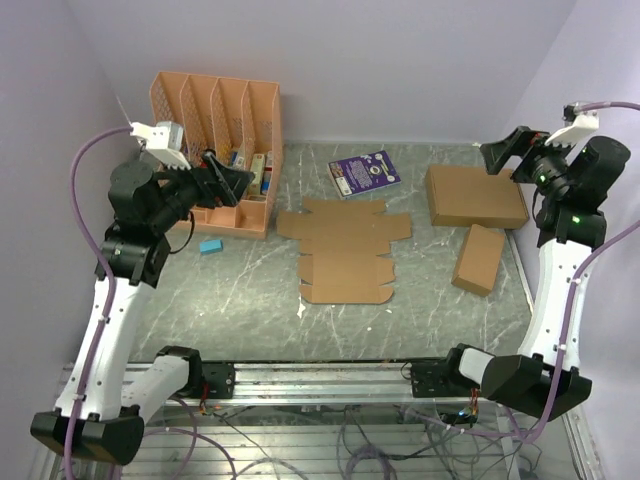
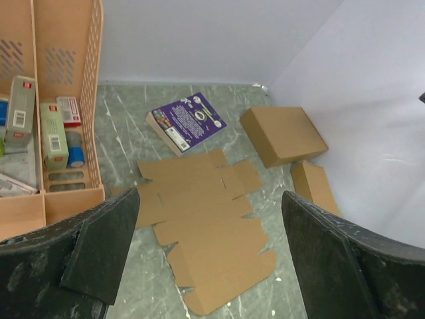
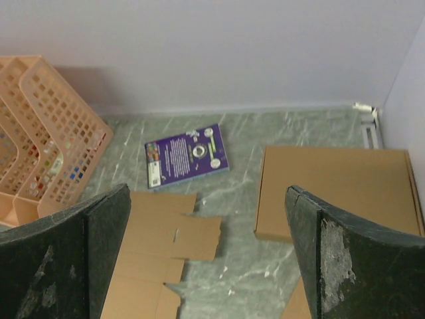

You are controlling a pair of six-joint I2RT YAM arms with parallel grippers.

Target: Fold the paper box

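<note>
Box [image 1: 343,250] lies flat and unfolded on the surface [image 1: 250,300], central so both arms reach. Left hand [image 1: 232,180] and right hand [image 1: 505,155] hang high, both spread wide, gripping nothing.

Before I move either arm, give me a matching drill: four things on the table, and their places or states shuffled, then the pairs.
Things: 1 paper box; 2 purple book; 3 blue block; 4 orange rack.
Places: A far left corner; B flat, unfolded, in the middle; C beside the rack's near corner; D at the back, left of the large cardboard box.
Pairs: 1-B, 2-D, 3-C, 4-A.
</note>
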